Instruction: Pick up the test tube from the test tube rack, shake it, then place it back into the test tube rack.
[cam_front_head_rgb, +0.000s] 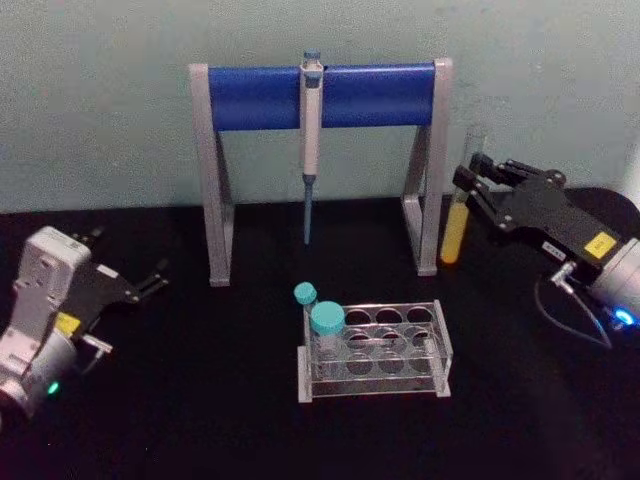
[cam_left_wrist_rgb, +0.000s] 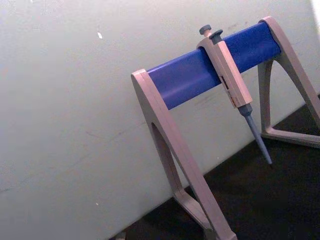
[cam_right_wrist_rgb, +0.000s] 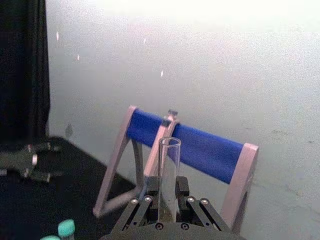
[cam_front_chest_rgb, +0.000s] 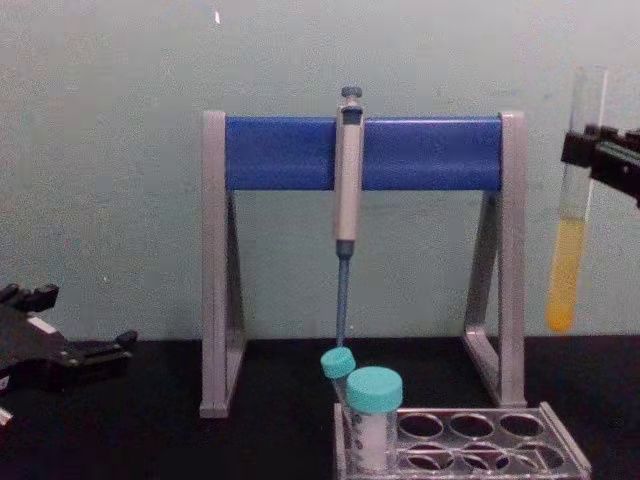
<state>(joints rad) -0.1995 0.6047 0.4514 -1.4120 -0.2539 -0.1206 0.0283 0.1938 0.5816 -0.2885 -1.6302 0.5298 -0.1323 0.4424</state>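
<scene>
Test tube out of the rack, pinched in the right gripper!

The long clear glass test tube hangs upright above the black table, with yellow-orange liquid in its rounded lower part and its mouth open on top. The right gripper has its black jaws closed on the upper glass, just beside the pipette stand and its right grey leg. Nearer the robot, the clear plastic test tube rack carries two teal-capped tubes at its left end. The left gripper sits low on the left, jaws spread.
</scene>
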